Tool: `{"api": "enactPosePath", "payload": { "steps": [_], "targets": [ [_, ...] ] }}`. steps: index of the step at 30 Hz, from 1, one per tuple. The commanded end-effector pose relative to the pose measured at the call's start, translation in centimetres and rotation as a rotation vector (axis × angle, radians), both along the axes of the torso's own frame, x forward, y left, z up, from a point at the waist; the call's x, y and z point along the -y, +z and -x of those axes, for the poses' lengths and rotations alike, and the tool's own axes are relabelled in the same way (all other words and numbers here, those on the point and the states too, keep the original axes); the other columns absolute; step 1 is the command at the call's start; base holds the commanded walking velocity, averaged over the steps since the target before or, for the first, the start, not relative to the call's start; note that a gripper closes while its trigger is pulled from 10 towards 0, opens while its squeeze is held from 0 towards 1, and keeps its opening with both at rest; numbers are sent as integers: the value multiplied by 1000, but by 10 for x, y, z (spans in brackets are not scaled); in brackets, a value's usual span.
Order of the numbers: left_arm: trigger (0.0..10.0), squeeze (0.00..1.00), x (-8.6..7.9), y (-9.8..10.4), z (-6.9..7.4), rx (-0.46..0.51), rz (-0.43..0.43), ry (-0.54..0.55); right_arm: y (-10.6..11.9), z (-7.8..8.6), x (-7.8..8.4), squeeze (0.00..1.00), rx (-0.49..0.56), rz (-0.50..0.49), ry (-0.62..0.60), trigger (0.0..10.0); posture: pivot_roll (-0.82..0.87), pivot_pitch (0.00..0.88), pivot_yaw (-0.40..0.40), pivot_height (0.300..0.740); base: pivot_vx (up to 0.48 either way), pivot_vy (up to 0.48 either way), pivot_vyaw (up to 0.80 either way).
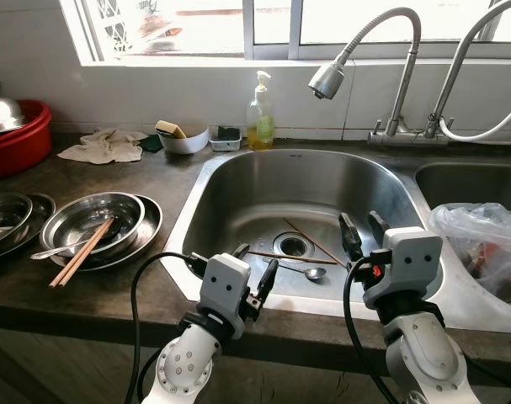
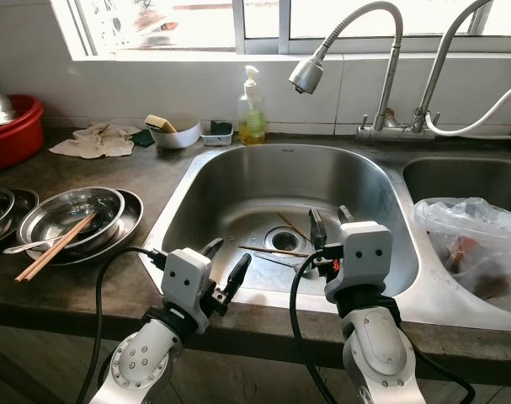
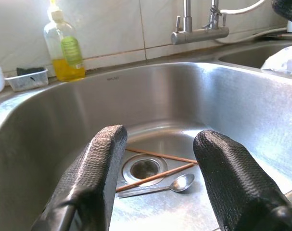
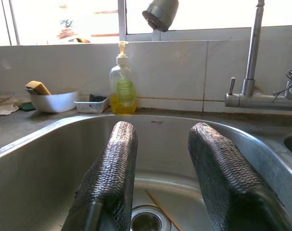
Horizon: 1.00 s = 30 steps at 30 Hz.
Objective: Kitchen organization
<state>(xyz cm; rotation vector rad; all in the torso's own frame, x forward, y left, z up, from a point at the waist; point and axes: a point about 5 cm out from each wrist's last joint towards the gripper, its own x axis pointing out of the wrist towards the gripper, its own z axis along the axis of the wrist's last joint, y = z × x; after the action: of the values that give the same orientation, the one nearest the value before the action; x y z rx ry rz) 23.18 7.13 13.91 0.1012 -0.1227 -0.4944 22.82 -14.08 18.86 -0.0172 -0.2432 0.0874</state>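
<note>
Low in the middle of the head views, a small steel spoon [image 1: 315,273] and two thin brown wooden chopsticks [image 1: 312,241] lie on the floor of the stainless steel sink basin [image 1: 238,181], crossing at the round drain [image 1: 290,245]. These look like the things to clear, probably toward the stacked steel bowls with another pair of chopsticks [image 1: 80,252] at centre left on the dark stone worktop [image 1: 36,286].

The left end effector [image 1: 253,268] hangs at the basin's near rim, fingers spread wide and empty; the right end effector [image 1: 363,232] sits higher over the basin, right of centre, likewise open and holding nothing.

To do it well, I would bring one end effector down steeply, straddle the spoon's handle or a chopstick across its length, away from the crossing, and close slowly: thin pieces on wet steel likely slide. The yellow soap bottle [image 1: 260,118] at upper centre and the curved grey tap [image 1: 369,50] stand well clear.
</note>
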Motion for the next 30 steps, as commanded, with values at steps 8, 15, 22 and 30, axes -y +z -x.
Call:
{"api": "enactPosePath", "payload": {
  "steps": [8,15,22,30],
  "targets": [
    [10000,0,0,-3,3,2,-13,1,5,-2,-8,0,22,-21,20,10000,-18,0,20,740,-286,0,0],
    [10000,0,-1,-5,4,-4,-20,0,5,-3,-10,0,21,-27,24,10000,-17,0,21,740,-318,0,0],
    [10000,0,0,-4,4,-3,-18,4,5,-4,-12,0,19,-36,27,10000,-11,0,17,740,-329,0,0],
    [10000,0,0,0,3,13,-8,15,6,-4,-13,0,29,-40,30,10000,-13,0,16,740,-330,0,0]
  ]
}}
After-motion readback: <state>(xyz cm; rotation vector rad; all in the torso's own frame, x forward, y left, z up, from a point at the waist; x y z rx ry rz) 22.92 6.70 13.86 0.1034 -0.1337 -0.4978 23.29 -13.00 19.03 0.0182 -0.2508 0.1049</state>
